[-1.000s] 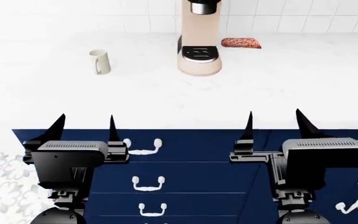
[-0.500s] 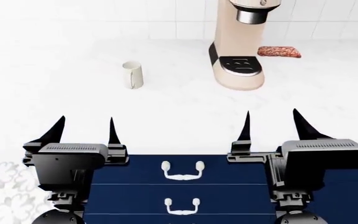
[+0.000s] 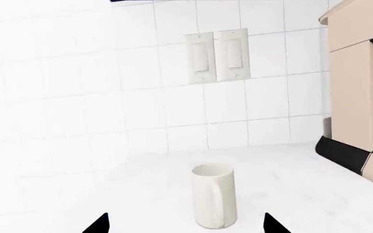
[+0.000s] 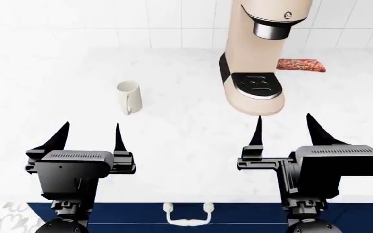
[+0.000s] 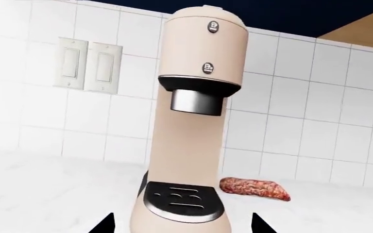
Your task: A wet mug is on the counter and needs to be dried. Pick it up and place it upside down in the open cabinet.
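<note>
The cream-white mug (image 4: 128, 96) stands upright on the white marble counter (image 4: 173, 141), left of centre, handle toward me. In the left wrist view the mug (image 3: 215, 196) stands just ahead, between the two black fingertips. My left gripper (image 4: 91, 136) is open and empty, a short way in front of the mug. My right gripper (image 4: 283, 130) is open and empty, just in front of the beige coffee machine (image 4: 261, 58). The open cabinet is out of view.
The coffee machine (image 5: 193, 126) stands at the counter's back right, with a reddish piece of meat (image 4: 301, 64) behind it by the tiled wall. Two wall switches (image 3: 217, 56) sit on the tiles behind the mug. Dark blue drawers with a white handle (image 4: 186, 213) run below the counter edge.
The view has moved forward over the counter; the mug and coffee machine are nearer and lower in the view, and less drawer front shows. Both grippers stay open.
</note>
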Motion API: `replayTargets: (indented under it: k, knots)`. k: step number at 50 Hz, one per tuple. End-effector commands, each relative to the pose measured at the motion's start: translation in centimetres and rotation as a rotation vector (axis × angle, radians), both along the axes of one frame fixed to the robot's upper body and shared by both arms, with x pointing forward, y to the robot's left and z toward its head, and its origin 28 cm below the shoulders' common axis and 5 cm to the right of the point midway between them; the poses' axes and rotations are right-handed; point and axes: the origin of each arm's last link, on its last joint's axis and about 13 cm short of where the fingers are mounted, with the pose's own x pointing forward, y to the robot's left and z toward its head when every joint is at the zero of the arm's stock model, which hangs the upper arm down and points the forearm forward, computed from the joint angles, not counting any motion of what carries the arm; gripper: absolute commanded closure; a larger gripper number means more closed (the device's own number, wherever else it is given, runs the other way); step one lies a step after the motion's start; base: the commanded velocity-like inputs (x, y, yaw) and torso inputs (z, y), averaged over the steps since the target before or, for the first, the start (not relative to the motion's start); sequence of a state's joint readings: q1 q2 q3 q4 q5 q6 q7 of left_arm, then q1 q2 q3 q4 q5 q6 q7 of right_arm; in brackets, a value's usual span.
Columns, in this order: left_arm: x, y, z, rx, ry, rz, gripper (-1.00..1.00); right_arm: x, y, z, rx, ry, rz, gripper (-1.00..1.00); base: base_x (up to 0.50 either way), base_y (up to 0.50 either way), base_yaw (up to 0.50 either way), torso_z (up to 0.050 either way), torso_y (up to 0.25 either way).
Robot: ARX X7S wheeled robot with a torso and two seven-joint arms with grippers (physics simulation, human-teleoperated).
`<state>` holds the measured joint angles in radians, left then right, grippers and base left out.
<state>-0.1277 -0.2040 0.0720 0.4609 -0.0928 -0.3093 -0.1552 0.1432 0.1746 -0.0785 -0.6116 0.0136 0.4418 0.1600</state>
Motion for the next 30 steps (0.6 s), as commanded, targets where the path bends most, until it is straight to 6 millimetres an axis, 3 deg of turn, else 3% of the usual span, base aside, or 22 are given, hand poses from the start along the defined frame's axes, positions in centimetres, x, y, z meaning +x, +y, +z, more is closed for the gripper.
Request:
replayTargets:
  k: [1, 30]
  knots:
    - [0.03, 0.08, -0.11, -0.005, 0.008, 0.011, -1.0, -0.02, 0.04, -0.06, 0.001, 0.001, 0.002, -1.0, 0.32, 0.0, 0.0, 0.0, 0.0]
    - [-0.01, 0.11, 0.03, -0.003, 0.011, 0.016, -1.0, -0.12, 0.2, 0.19, -0.006, -0.004, 0.014, -1.0, 0.31, 0.0, 0.0, 0.0, 0.0]
